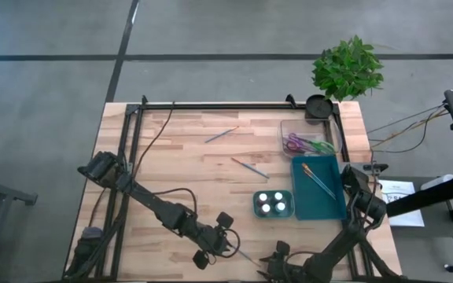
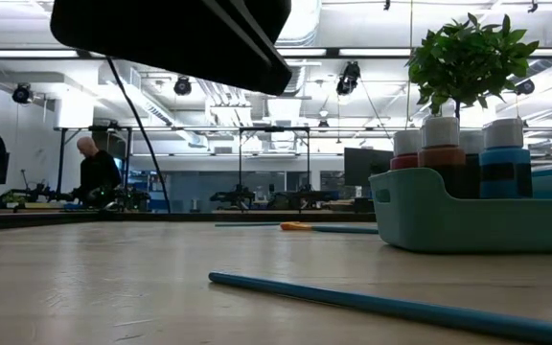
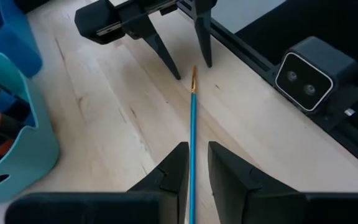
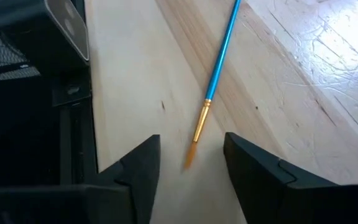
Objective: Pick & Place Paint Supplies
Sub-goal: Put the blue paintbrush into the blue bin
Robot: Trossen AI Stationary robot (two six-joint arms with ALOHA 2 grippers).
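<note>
At the near edge of the desk [image 1: 171, 141], about midway along it, a blue brush [image 3: 192, 134] lies flat with both grippers around it. The left gripper [image 3: 192, 163] has its fingers part open above the handle, not holding it. The right gripper [image 4: 190, 163] faces it from the other end, fingers spread to either side of the bristle tip without touching. That looks like a handover, or a two-handed lift of a thin thing that is hard to raise off flat wood. Near the right edge sits a teal tray [image 1: 318, 206] already holding a brush, probably the goal, with a paint caddy [image 1: 273, 204] beside it. Two more brushes [image 1: 248, 167] lie mid-desk.
</note>
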